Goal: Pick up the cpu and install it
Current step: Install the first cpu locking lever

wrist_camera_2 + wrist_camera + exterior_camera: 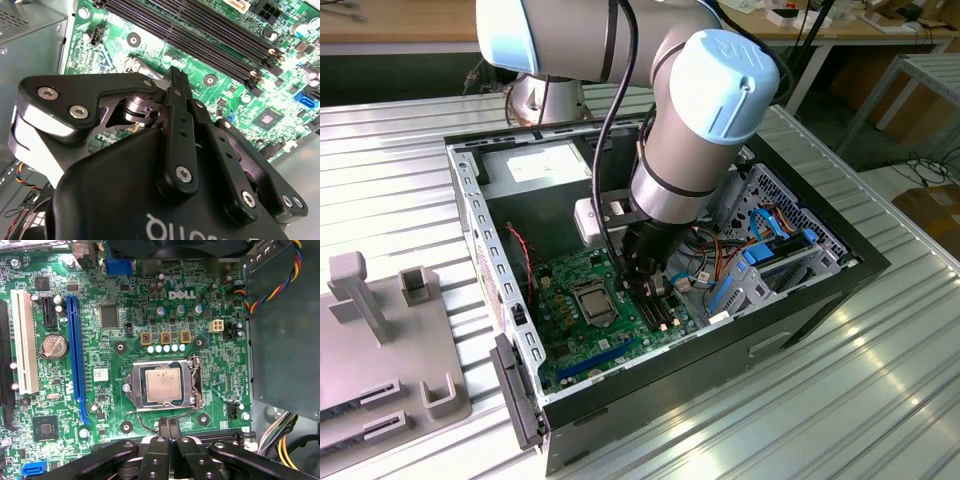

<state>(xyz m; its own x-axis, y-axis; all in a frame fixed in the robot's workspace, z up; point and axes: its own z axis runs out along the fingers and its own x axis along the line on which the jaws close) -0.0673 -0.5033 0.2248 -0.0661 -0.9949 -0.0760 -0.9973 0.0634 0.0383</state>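
First wrist view: blue slot (75, 347), then the cpu (162, 385) seated in its socket (192, 385) on the green motherboard (125, 305); the hand (169, 426) hovers just beside it, fingers pressed together, holding nothing.

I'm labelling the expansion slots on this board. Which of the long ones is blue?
The long blue slot beside the coin battery, nearer the CPU socket. The other long slot, beyond the battery, is white.

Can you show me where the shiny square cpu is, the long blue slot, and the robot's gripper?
cpu (162, 385): first wrist view, middle of its metal lid.
long blue slot (75, 352): first wrist view, mid-length.
gripper (169, 424): first wrist view, between its fingertips.
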